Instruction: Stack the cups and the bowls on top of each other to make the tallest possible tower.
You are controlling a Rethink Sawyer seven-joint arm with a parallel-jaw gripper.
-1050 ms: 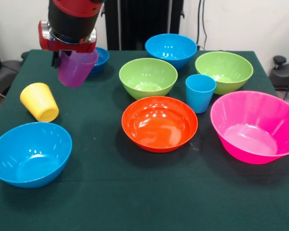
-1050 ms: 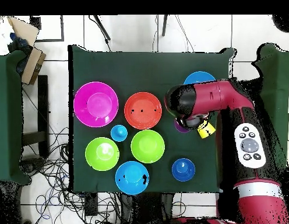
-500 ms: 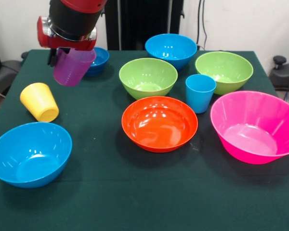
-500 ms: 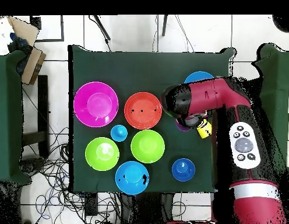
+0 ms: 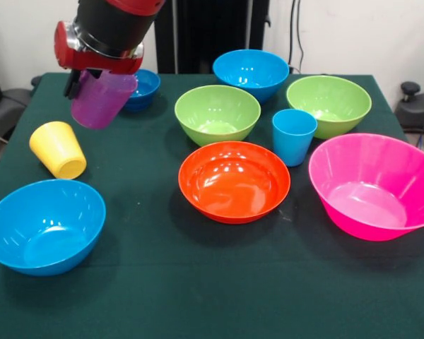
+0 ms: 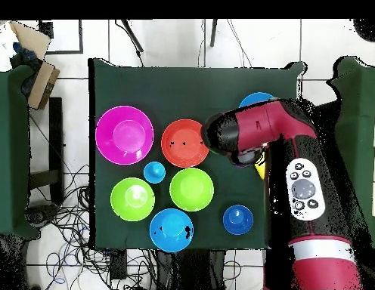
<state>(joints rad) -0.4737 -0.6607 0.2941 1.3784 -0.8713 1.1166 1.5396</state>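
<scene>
Sliding toward the left edge of the front view, your gripper (image 5: 92, 74) has carried the purple cup (image 5: 102, 97) a little farther from the small dark blue bowl (image 5: 143, 87) than a second ago, and the cup now hangs tilted in the upper left of the frame, mouth up under the wrist and clear of the table (image 5: 198, 282). You have the jaws closed on that cup's rim; in the overhead view the arm covers it entirely.

Below and to the left of the held cup lies the yellow cup (image 5: 58, 149), tipped on its side with its open mouth toward the lower right of the frame and its long axis running from upper left to lower right. Lower still, in the bottom left corner, sits a light blue bowl (image 5: 44, 224), mouth up.

Nothing is stacked yet: the orange bowl (image 5: 234, 181), the pink bowl (image 5: 378, 185), both green bowls (image 5: 217, 113) and the blue cup (image 5: 294, 135) stand apart. Your next move likely turns on that offset: the yellow cup is down-left of the jaws and not upright.
</scene>
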